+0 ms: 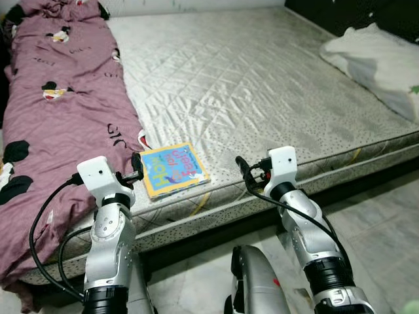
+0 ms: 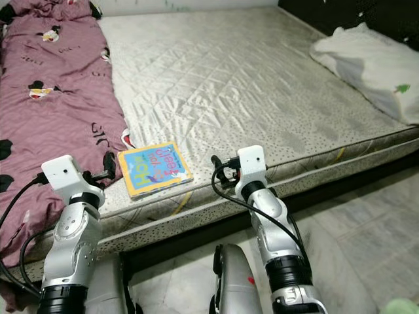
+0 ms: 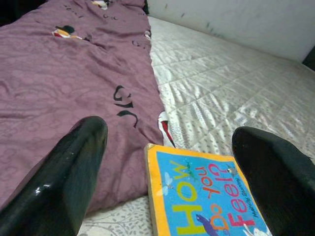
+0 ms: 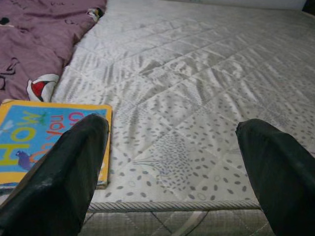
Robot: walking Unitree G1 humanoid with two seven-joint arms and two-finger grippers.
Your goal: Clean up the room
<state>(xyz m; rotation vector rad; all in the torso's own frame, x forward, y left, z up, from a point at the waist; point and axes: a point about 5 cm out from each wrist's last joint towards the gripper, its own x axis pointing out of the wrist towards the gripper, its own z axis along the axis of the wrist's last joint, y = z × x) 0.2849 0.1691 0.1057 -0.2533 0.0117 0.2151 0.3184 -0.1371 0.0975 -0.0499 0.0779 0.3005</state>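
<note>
Nearest, the robot's own grey body is cut off at the bottom edge above a pale tiled floor [image 1: 380, 216]. The left end effector [image 1: 135, 171] hangs at the bed's near edge, fingers spread wide and grasping nothing; in the left wrist view the book [image 3: 204, 196] lies between and beyond its fingertips [image 3: 64, 177], apart from them, with its near part cut off by the frame. The right end effector [image 1: 243, 171] hovers at the same edge, to the right of the book, also spread wide and empty.

The book [image 1: 173, 170], yellow-bordered and blue with large coloured letters, lies flat on the bare mattress [image 1: 262, 85] at its near edge, just beside a purple blanket [image 1: 59, 118] running along the left side. The blanket's small black, white and red prints are hard to make out. A white pillow [image 1: 376, 62] rests at the far right, partly cut off.
</note>
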